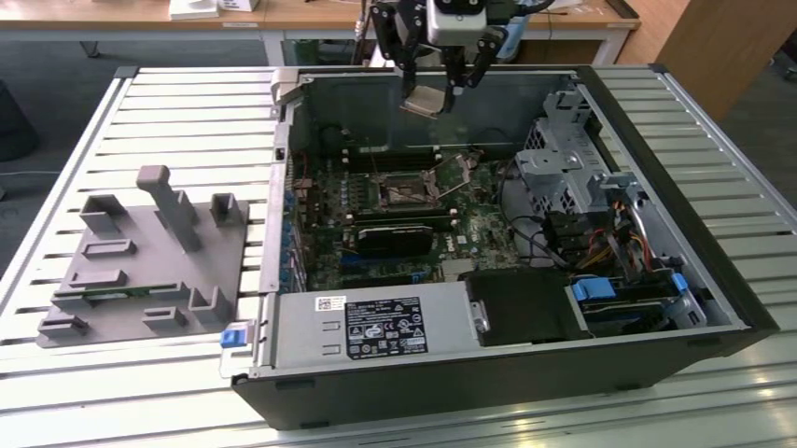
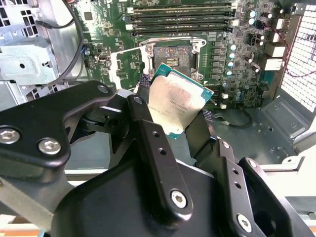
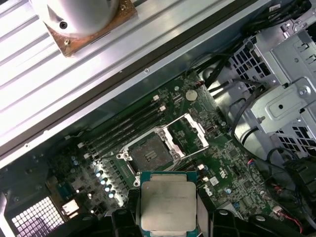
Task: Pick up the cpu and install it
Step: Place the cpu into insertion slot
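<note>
The cpu [image 1: 424, 101], a thin square chip with a silvery metal top and teal rim, hangs tilted in the air above the back of the open computer case. My gripper [image 1: 427, 95] is shut on it, its black fingers [image 2: 148, 133] pressing on the chip's two opposite edges. In the second wrist view the cpu [image 2: 175, 101] shows in front of the motherboard's square socket [image 2: 173, 57], whose metal load frame is swung open. In the first wrist view the cpu [image 3: 165, 202] sits near the socket [image 3: 148, 150], apart from it.
The open case [image 1: 498, 373] lies on a slatted metal table, with a power supply [image 1: 373, 327] at the front and a drive cage [image 1: 566, 168] on the exterior view's right. A grey fixture tray with upright pegs [image 1: 144, 261] sits on the exterior view's left.
</note>
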